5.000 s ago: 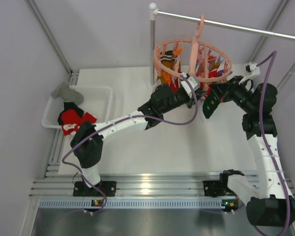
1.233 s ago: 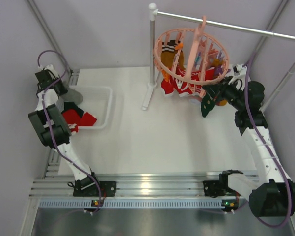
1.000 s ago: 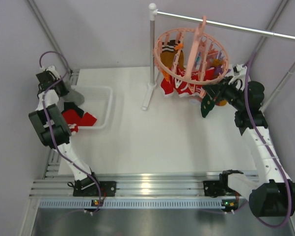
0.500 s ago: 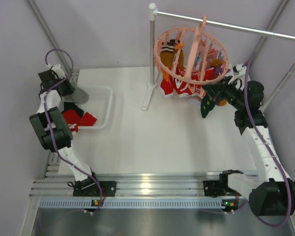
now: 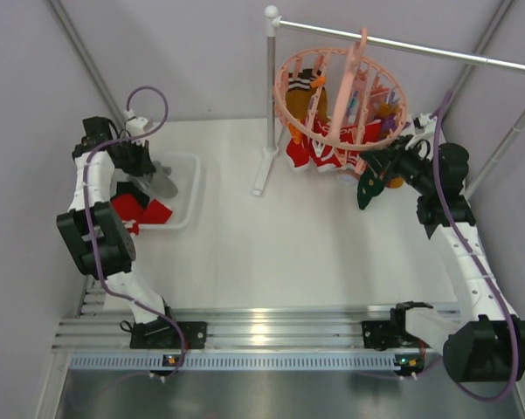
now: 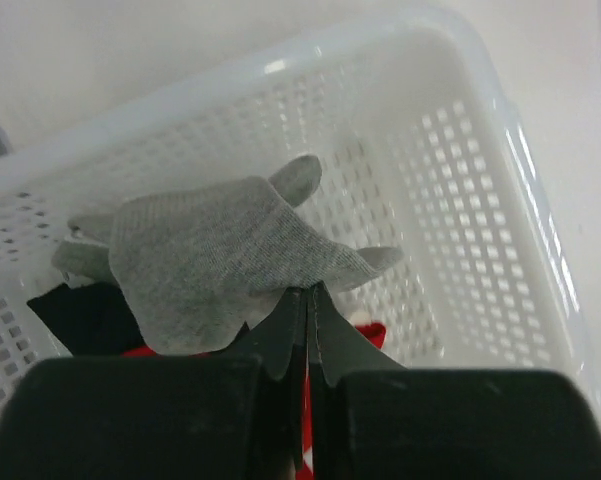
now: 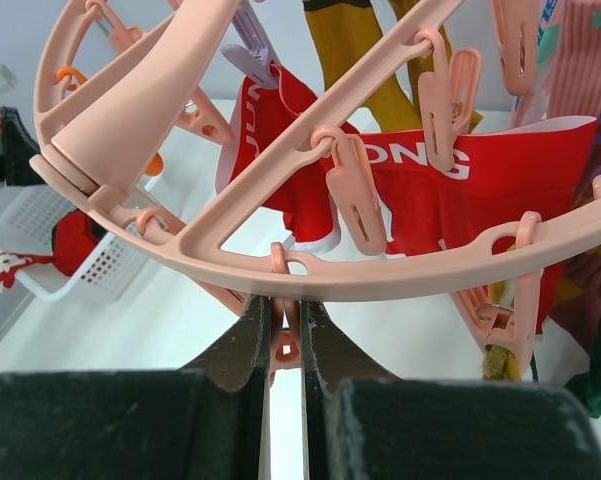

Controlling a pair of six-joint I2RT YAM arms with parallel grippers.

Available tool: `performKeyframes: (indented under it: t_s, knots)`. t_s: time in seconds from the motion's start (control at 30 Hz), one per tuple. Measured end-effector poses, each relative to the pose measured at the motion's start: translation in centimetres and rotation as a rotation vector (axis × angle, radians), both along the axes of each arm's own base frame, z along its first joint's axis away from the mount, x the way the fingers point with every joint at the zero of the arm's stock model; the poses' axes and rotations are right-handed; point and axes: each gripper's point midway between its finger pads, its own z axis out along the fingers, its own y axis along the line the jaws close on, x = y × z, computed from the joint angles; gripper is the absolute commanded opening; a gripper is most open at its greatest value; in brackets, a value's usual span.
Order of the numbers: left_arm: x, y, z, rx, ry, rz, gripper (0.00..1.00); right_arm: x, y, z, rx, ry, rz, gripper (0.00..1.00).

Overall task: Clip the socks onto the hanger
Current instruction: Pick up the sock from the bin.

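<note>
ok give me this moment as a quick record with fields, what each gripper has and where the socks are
left gripper: shut on the grey sock, held over the white basket
right gripper: shut on a clip under the hanger ring
clipped on hanger: red sock with white lettering, mustard sock
in basket: red fabric, dark fabric
hanger hangs from: grey rail
</note>
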Motion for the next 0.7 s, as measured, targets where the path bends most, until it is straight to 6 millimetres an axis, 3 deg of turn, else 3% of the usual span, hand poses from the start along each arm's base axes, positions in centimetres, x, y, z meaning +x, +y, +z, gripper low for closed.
performKeyframes:
  t_s: [0.23, 0.5, 0.6, 0.7]
  knots:
    - [-6.2, -0.3, -4.2, 0.074, 0.258, -0.212, 0.00, 0.0, 0.0, 0.0, 0.000, 0.000, 0.000, 0.00]
    - [-11.0, 1.7, -5.7, 0.178, 0.442, -0.305, 0.00, 0.0, 0.0, 0.0, -0.001, 0.001, 0.000, 0.00]
    - [-12.0, 2.9, -6.7, 0.235, 0.494, -0.307, 0.14, 0.0, 0.0, 0.0, -0.001, 0.001, 0.000, 0.00]
    - [-12.2, 3.4, -7.1, 0.256, 0.515, -0.299, 0.37, 0.0, 0.0, 0.0, -0.001, 0.001, 0.000, 0.00]
